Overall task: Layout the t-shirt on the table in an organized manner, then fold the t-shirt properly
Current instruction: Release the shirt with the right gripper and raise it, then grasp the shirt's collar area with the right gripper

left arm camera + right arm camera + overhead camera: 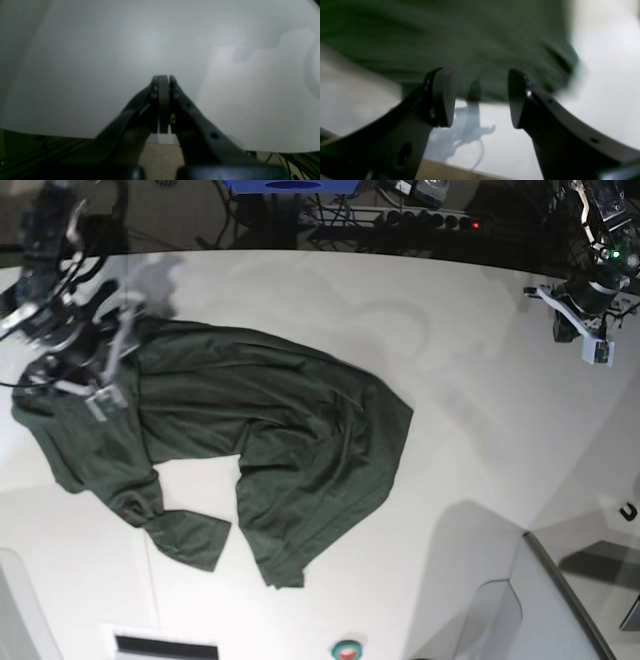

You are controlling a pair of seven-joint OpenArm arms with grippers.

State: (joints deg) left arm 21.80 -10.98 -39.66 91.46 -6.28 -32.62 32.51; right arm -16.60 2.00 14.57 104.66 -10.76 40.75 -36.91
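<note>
Closest to the camera in the base view there's just bare white table (470, 480), with a little round green-and-red thing (346, 648) at the near edge. Past that is the t-shirt (290, 440), dark green, spread out but pretty rumpled on the left half of the table in that view: one sleeve (185, 538) flopped toward the near side, the body bunched into diagonal folds, and the far-left part running under my right arm.

My right hand (480, 100) is hovering over that left end of the shirt. Its fingers (442, 97) are spread well apart with nothing between them; through the gap I only see the shirt's edge and white table below. The wrist picture is blurry, so I can't tell if the tips touch fabric.

My left hand (163, 82) is way over at the far corner on the other side, well apart from the shirt, clenched tight with the pads pressed together on nothing, just plain table under it.
</note>
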